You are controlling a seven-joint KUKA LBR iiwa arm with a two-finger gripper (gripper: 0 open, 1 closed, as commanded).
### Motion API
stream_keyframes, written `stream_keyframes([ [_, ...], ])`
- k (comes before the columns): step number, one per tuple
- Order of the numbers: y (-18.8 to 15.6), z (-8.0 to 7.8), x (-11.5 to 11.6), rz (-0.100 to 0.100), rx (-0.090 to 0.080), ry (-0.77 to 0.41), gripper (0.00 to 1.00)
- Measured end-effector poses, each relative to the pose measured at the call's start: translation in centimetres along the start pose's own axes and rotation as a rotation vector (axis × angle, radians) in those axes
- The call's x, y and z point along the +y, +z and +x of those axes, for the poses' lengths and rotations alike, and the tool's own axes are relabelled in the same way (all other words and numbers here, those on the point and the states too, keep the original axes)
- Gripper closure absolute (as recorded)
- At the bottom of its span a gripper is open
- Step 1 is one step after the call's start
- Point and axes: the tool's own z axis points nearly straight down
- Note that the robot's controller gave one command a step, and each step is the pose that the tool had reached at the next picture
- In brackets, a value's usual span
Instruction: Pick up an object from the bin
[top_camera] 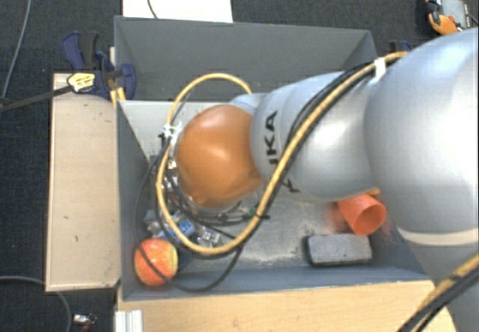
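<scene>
Camera view shows the orange domed wrist cover (pixel 217 155) lowered into the grey metal bin's (pixel 247 54) lower-left corner, concealing whether the gripper (pixel 183 224) is open or closed, presumably addressing the orange-and-yellow round ball (pixel 156 262) just beside it.

I see the arm (pixel 337 143) down in the bin (pixel 247 61), its orange wrist cover (pixel 217 155) well left of the grey block (pixel 337 249). The gripper (pixel 183 223) is mostly hidden under that cover. Orange-red ball (pixel 156 262) is far left of the block, near the gripper. Orange cup (pixel 361 213) lies tipped just above-right of the block.
</scene>
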Motion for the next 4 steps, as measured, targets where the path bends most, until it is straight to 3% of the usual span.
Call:
stream_keyframes([
  [1, 3.1, -2.3, -3.0, -0.004, 0.013, -0.129, 0.00],
  [2, 3.0, -2.0, -2.9, 0.002, 0.015, 0.082, 1.00],
  [3, 3.0, -2.0, -2.9, 0.001, 0.015, 0.084, 1.00],
  [4, 0.7, -1.9, -2.8, -0.002, 0.011, 0.088, 1.00],
])
